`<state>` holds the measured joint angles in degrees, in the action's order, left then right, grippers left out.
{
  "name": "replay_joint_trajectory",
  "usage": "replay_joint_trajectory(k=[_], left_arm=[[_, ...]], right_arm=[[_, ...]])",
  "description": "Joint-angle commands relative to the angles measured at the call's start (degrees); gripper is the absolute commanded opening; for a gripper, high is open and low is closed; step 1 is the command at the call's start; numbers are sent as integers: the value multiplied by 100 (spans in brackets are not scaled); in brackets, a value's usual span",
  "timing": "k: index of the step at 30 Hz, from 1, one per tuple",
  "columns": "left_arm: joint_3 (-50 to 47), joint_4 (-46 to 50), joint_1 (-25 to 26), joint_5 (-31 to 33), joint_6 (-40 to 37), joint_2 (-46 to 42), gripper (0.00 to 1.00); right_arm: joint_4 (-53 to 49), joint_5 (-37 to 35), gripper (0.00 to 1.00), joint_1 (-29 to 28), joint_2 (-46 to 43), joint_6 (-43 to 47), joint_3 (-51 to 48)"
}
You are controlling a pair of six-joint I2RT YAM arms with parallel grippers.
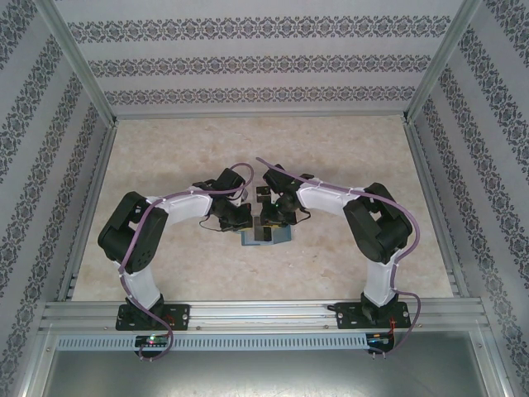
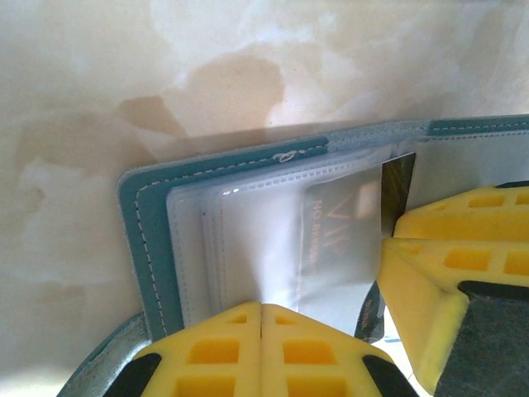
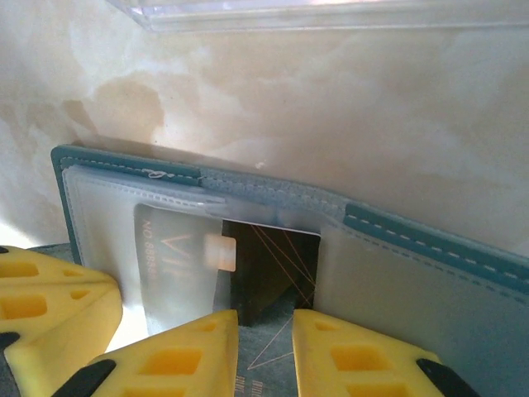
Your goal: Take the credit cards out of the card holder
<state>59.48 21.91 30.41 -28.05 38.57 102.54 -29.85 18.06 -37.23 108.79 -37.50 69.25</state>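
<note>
The teal card holder [image 1: 266,237] lies open on the table between both arms, its stitched edge [image 2: 149,240] and clear sleeves facing up. My left gripper [image 2: 262,308] is shut, pinching a clear sleeve page of the holder [image 3: 430,240]. A dark credit card [image 3: 273,256] with thin gold lines sticks partly out of a sleeve, and its corner [image 2: 397,190] shows beside the right fingers [image 2: 450,248]. My right gripper [image 3: 266,331] stands over that card with its jaws a little apart, the card's face showing through the gap. A pale card marked VIP [image 3: 173,256] sits inside a sleeve.
A clear plastic piece [image 3: 331,12] lies on the marbled table just beyond the holder. The left fingers [image 3: 50,306] crowd close to the right ones. Patterned walls and aluminium rails [image 1: 264,313] enclose the table [image 1: 347,149], with bare surface behind and to both sides.
</note>
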Motion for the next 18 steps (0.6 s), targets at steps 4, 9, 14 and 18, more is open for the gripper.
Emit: replay_joint_trajectory(k=[4,9,14,18], left_arm=[[129,276,54,116,-119,77,0],[239,338,60,101,-140,55,0],[345,388,72,31,-148,1,0],[382,279,102,-141,-115,58,0]], right_arm=[[-215,-95,30,67,-383,-1,65],[-166,16,32,128,-364,-18,3],[-84,161,33,173,-241,7,-60],[4,247,33,195,-180,-9,-105]])
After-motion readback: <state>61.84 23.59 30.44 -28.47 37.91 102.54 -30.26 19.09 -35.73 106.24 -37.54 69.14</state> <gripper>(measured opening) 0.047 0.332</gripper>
